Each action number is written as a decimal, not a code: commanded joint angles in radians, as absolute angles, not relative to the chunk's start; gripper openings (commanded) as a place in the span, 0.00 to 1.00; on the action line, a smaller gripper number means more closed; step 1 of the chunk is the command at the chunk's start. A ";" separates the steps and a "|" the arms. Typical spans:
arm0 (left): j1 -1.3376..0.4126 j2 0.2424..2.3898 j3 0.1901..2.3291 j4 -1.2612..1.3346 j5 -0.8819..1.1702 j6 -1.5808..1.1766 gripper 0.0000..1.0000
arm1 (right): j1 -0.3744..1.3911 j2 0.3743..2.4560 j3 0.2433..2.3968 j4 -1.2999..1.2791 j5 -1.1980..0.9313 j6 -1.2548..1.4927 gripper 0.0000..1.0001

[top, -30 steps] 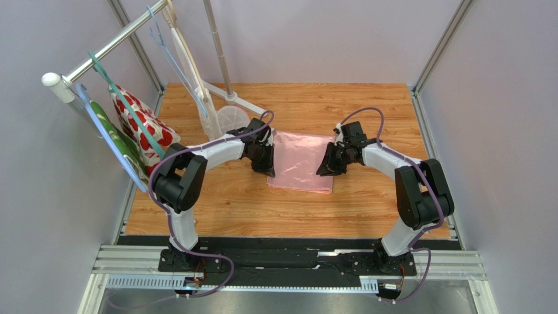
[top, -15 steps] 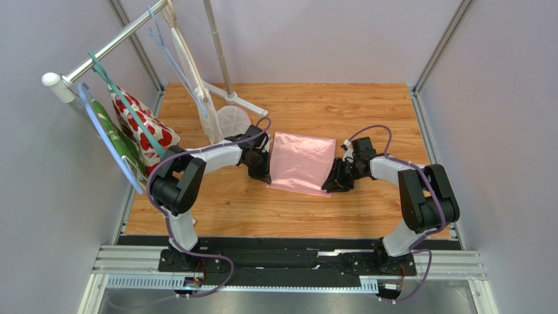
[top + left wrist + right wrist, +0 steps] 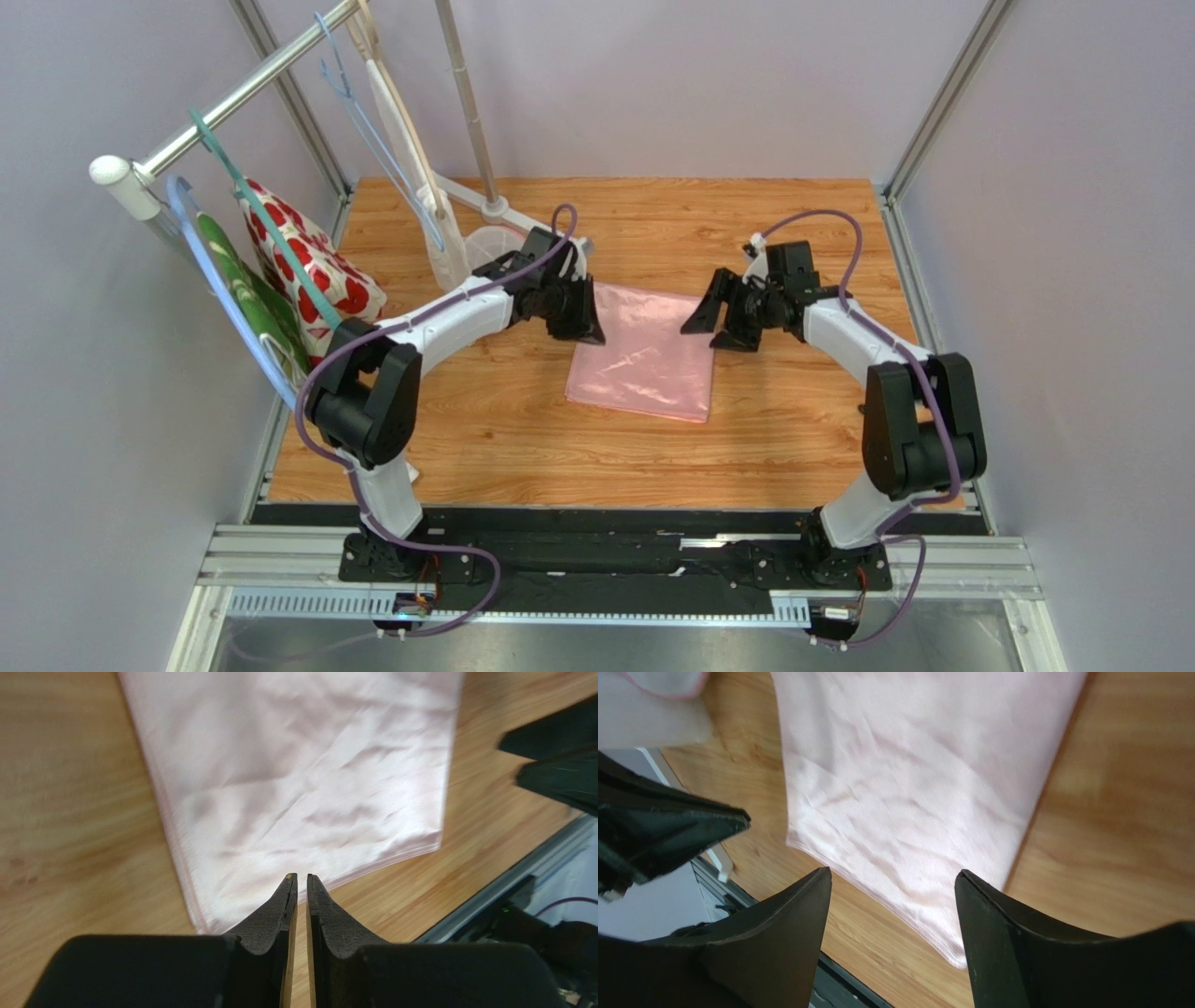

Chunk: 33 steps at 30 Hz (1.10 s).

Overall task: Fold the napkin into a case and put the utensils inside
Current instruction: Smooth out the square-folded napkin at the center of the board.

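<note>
The napkin [image 3: 643,357] is a light-pink cloth lying flat on the wooden table as a layered rectangle, with stacked edges showing in the left wrist view [image 3: 302,777] and the right wrist view [image 3: 920,791]. My left gripper [image 3: 589,325] hovers over the middle of its left edge, its jaws [image 3: 300,876] parted by a thin slit with nothing in it. Over the right edge my right gripper [image 3: 713,325] stands wide open and empty [image 3: 892,871], above the cloth. The utensils are out of view.
A clothes rail at the left carries hangers, a white cloth with red flowers [image 3: 302,266] and a green cloth [image 3: 246,301]. A white stand base [image 3: 484,252] sits just behind the left gripper. The black arm rail [image 3: 617,553] runs along the near edge.
Both grippers have let go of the napkin and moved from its near corners up over its side edges. The right jaws opened wide; the left jaws parted slightly. The napkin now lies flat.
</note>
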State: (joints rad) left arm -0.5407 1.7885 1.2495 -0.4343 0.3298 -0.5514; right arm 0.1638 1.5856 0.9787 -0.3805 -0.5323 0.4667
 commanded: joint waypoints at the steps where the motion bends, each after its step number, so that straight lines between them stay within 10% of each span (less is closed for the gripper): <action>1: -0.532 1.857 1.447 -0.313 0.417 -0.609 0.18 | 0.163 1.701 1.126 -0.287 -0.558 0.520 0.73; 33: -0.402 2.292 1.604 0.152 0.451 -0.709 0.31 | 0.143 2.164 1.336 0.222 -0.785 0.782 0.83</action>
State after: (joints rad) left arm -0.4152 2.2932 1.5604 0.1150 0.4274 -0.7433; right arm 0.1570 2.1365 1.2903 0.1532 -0.7547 0.7746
